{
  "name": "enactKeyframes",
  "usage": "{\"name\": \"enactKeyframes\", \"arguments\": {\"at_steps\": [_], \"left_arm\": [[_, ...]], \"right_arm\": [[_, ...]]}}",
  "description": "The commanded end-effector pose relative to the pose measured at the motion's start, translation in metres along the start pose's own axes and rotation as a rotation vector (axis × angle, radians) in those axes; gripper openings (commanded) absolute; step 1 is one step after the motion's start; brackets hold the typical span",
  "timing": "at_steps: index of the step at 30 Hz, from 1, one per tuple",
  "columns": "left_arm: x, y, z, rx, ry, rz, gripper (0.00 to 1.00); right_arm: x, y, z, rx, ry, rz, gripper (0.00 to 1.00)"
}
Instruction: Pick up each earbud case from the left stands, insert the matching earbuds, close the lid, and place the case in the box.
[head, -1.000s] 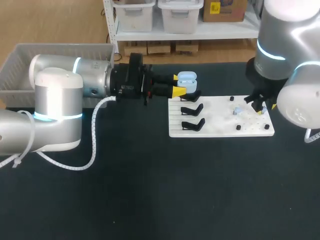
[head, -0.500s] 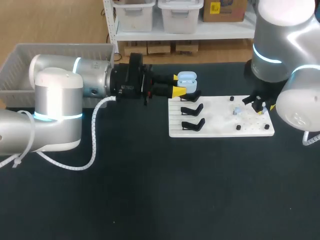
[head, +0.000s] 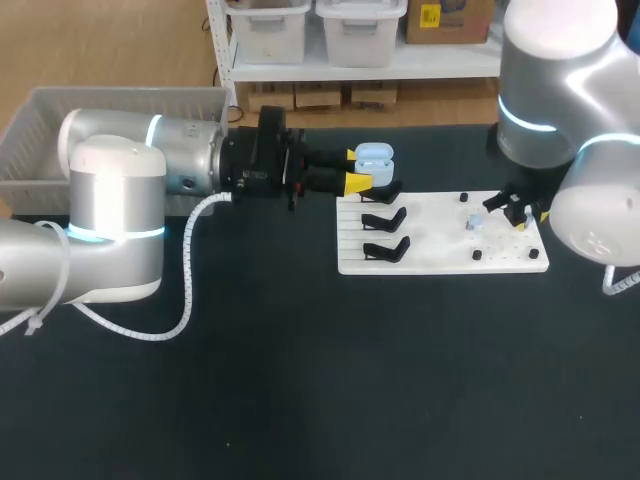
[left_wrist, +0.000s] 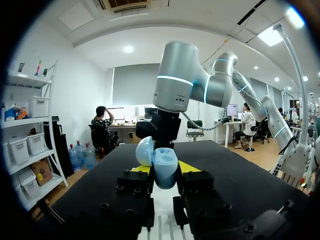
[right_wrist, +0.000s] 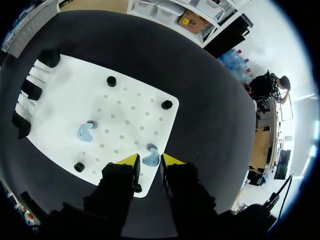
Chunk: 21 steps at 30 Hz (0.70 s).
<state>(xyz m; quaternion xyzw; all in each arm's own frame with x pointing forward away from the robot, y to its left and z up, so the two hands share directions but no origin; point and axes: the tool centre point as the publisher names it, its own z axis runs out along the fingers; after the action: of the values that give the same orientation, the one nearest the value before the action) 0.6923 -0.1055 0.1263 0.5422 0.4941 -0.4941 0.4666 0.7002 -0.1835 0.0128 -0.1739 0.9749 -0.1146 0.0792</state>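
Observation:
My left gripper (head: 358, 168) is shut on a light blue earbud case (head: 373, 157), held with its lid open just above the top black stand (head: 385, 190). In the left wrist view the case (left_wrist: 165, 169) sits upright between the yellow fingertips (left_wrist: 187, 166). My right gripper (head: 520, 212) is down at the right end of the white board (head: 430, 240). In the right wrist view its fingers (right_wrist: 150, 161) close from both sides on a blue earbud (right_wrist: 150, 159) that lies on the board. A second blue earbud (right_wrist: 85, 132) rests further in on the board (right_wrist: 65, 95).
Three empty black stands (head: 385, 218) (head: 385, 248) line the board's left side. Small black pegs (right_wrist: 111, 81) (right_wrist: 166, 104) (right_wrist: 79, 167) stick up from the board. A grey bin (head: 40, 125) stands at the table's far left, behind my left arm.
The right gripper's fingers have narrowed around the earbud at the board's right end, and the right arm has shifted slightly. The left arm and case have not moved.

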Motion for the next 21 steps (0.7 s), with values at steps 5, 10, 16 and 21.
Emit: {"name": "enactKeyframes", "arguments": {"at_steps": [5,10,16,21], "left_arm": [[0.0005,-0.0018,-0.0001,-0.006,-0.002,0.003,0.0],[0.0005,-0.0018,-0.0001,-0.006,-0.002,0.003,0.0],[0.0005,-0.0018,-0.0001,-0.006,-0.002,0.003,0.0],[0.0005,-0.0018,-0.0001,-0.006,-0.002,0.003,0.0]], "right_arm": [[0.002,-0.0006,0.0027,0.015,-0.006,0.006,0.29],[0.0019,-0.0007,0.0041,0.022,-0.009,0.01,0.29],[0.0023,-0.0018,0.0052,0.039,-0.024,0.02,0.16],[0.0034,-0.0041,0.0025,0.045,-0.04,0.03,0.0]]}}
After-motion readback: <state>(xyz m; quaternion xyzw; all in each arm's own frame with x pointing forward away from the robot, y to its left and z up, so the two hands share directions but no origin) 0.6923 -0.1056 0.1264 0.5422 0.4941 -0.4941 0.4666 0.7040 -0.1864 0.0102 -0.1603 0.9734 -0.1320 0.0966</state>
